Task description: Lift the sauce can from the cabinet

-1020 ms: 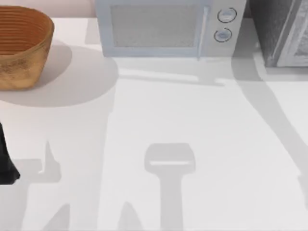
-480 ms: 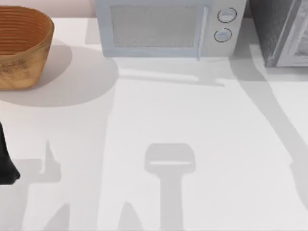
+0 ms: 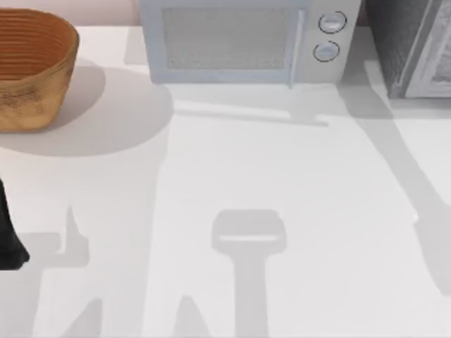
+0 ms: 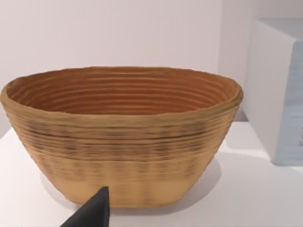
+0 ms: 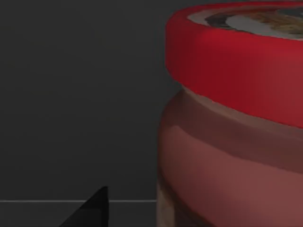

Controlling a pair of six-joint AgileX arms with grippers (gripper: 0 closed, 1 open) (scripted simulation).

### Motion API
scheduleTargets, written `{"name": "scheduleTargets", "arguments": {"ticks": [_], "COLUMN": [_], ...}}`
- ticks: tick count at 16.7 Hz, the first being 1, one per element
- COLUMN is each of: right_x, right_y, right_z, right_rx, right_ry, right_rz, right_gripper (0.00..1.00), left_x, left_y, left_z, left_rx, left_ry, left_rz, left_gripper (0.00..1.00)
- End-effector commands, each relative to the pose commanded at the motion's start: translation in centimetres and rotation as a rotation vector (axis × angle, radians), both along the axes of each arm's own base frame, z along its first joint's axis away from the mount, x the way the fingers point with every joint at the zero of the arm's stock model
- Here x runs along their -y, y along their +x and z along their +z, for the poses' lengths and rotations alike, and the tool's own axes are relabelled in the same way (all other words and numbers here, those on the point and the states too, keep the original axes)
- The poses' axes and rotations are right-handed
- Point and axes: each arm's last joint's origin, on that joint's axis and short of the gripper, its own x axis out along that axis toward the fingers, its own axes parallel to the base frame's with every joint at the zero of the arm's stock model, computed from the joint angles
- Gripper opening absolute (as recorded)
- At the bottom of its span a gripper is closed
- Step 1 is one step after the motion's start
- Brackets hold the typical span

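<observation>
In the right wrist view the sauce can [image 5: 236, 142] stands very close. It has a red lid with a dark-and-gold emblem on top and a red-brown body. It stands upright against the dark inner wall of the cabinet [image 5: 71, 94]. A dark piece of my right gripper [image 5: 90, 213] shows beside the can, apart from it. From above, the cabinet [image 3: 398, 42] is the dark speckled box at the far right corner, with a paler front panel. My left arm [image 3: 8, 232] is parked at the table's left edge.
A big woven basket [image 3: 32, 67] stands at the far left, and it faces the left wrist camera [image 4: 123, 137]. A light grey microwave [image 3: 232, 42] with two round knobs stands at the back centre. Arm shadows lie across the white table [image 3: 282, 162].
The long shadow on the table's right side has drifted a little to the left. The left arm, basket and microwave have not moved.
</observation>
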Motion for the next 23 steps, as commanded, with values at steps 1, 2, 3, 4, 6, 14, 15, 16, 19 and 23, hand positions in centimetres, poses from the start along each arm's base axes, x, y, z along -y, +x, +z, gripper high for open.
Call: {"name": "scheduleTargets", "arguments": {"ticks": [1,2,3,4,6,14,15,16,19,23], "right_x": [0.00,0.00,0.00,0.00,0.00,0.00,0.00,0.00,0.00,-0.12], "right_y": [0.00,0.00,0.00,0.00,0.00,0.00,0.00,0.00,0.00,-0.19], "right_z": [0.00,0.00,0.00,0.00,0.00,0.00,0.00,0.00,0.00,0.09], "right_rx": [0.000,0.000,0.000,0.000,0.000,0.000,0.000,0.000,0.000,0.000], "right_ry": [0.000,0.000,0.000,0.000,0.000,0.000,0.000,0.000,0.000,0.002], "right_rz": [0.000,0.000,0.000,0.000,0.000,0.000,0.000,0.000,0.000,0.003], "right_gripper": [0.92,0.85,0.77,0.70,0.55,0.00,0.00,0.00,0.00,0.00], "left_x": [0.00,0.00,0.00,0.00,0.00,0.00,0.00,0.00,0.00,0.00], "left_y": [0.00,0.00,0.00,0.00,0.00,0.00,0.00,0.00,0.00,0.00], "left_z": [0.00,0.00,0.00,0.00,0.00,0.00,0.00,0.00,0.00,0.00], "left_rx": [0.000,0.000,0.000,0.000,0.000,0.000,0.000,0.000,0.000,0.000], "left_ry": [0.000,0.000,0.000,0.000,0.000,0.000,0.000,0.000,0.000,0.000], "left_rz": [0.000,0.000,0.000,0.000,0.000,0.000,0.000,0.000,0.000,0.000], "left_gripper": [1.00,1.00,1.00,1.00,1.00,1.00,1.00,1.00,1.00,1.00]}}
